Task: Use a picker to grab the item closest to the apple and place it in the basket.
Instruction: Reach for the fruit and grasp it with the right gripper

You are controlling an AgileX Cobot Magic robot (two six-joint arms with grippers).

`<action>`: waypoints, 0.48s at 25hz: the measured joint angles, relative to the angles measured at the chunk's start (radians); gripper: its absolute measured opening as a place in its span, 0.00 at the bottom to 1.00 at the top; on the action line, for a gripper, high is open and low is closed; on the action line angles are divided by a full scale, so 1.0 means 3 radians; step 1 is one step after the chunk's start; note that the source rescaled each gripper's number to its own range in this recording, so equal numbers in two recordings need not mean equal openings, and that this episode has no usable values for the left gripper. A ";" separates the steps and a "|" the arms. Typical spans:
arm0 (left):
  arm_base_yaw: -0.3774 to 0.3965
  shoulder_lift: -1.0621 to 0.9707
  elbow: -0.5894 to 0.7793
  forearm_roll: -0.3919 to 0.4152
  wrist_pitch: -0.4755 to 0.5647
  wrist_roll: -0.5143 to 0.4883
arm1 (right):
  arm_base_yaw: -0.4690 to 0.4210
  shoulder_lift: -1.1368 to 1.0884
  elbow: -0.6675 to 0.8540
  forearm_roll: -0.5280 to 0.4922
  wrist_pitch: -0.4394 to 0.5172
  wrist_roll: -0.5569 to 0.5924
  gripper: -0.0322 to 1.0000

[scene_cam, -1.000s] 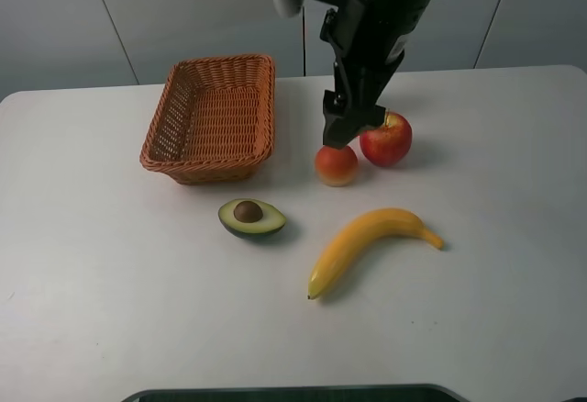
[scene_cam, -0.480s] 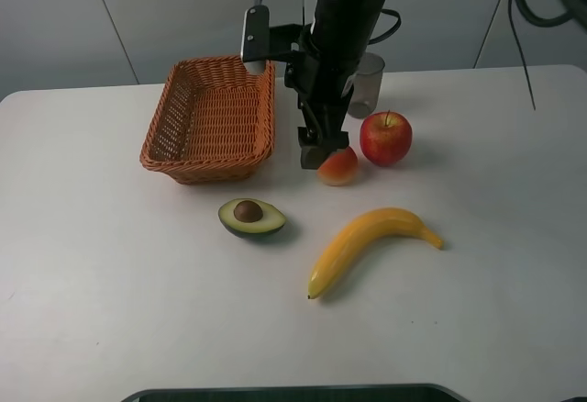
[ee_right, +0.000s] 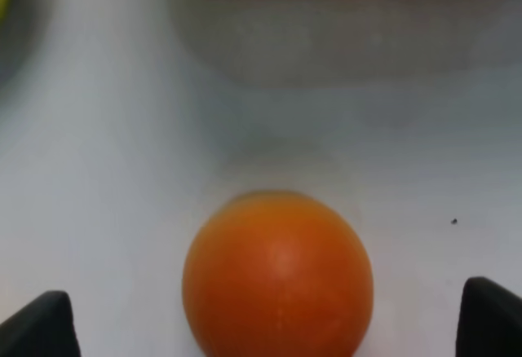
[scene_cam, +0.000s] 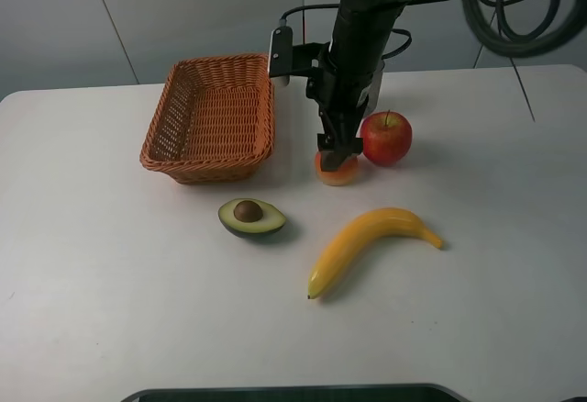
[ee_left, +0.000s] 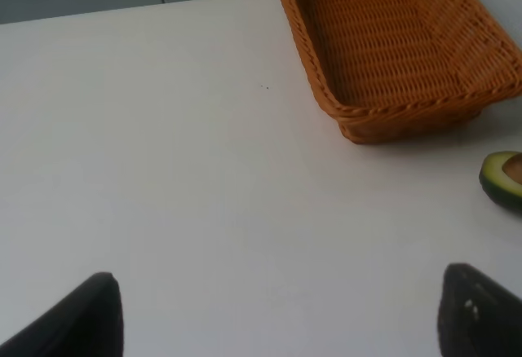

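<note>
Now, target: peach (scene_cam: 337, 173), on the counter (scene_cam: 477, 310) just beside the apple (scene_cam: 386, 139), on its basket (scene_cam: 197, 167) side.
Right pincer (scene_cam: 337, 150): directly over the peach, fingers apart, straddling it, not clamped.
Peach axis: round, none.
Nearer arm: right; left pincer (ee_left: 281, 316) apart, empty.

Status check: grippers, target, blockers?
Right gripper open, straddling orange fruit beside apple. Left gripper open over table. Nothing between fruit and basket.
</note>
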 joint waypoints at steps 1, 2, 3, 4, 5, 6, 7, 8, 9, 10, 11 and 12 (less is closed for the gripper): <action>0.0000 0.0000 0.0000 0.0000 0.0000 0.0000 | 0.0000 0.0025 0.0000 0.0000 -0.0013 0.0005 1.00; 0.0000 0.0000 0.0000 0.0000 0.0000 0.0000 | 0.0000 0.0040 0.0000 0.0006 -0.0021 0.0005 1.00; 0.0000 0.0000 0.0000 0.0000 0.0000 0.0000 | -0.0007 0.0064 0.0000 0.0012 -0.0023 0.0015 1.00; 0.0000 0.0000 0.0000 0.0000 0.0000 0.0000 | -0.0006 0.0078 0.0000 0.0012 -0.0032 0.0021 1.00; 0.0000 0.0000 0.0000 0.0000 0.0000 0.0000 | -0.0019 0.0095 0.0000 0.0012 -0.0041 0.0026 1.00; 0.0000 0.0000 0.0000 0.0000 0.0000 0.0000 | -0.0035 0.0111 0.0000 0.0012 -0.0053 0.0034 1.00; 0.0000 0.0000 0.0000 0.0000 0.0000 0.0000 | -0.0043 0.0130 0.0000 0.0012 -0.0078 0.0043 1.00; 0.0000 0.0000 0.0000 0.0000 0.0000 0.0000 | -0.0058 0.0146 0.0000 0.0012 -0.0099 0.0050 1.00; 0.0000 0.0000 0.0000 0.0000 0.0000 0.0000 | -0.0072 0.0161 0.0000 0.0012 -0.0114 0.0050 1.00; 0.0000 0.0000 0.0000 0.0000 0.0000 0.0000 | -0.0081 0.0167 0.0000 0.0012 -0.0129 0.0050 1.00; 0.0000 0.0000 0.0000 0.0000 0.0000 0.0000 | -0.0089 0.0179 0.0000 0.0012 -0.0135 0.0055 1.00; 0.0000 0.0000 0.0000 0.0000 0.0000 0.0000 | -0.0096 0.0194 0.0000 0.0012 -0.0143 0.0055 1.00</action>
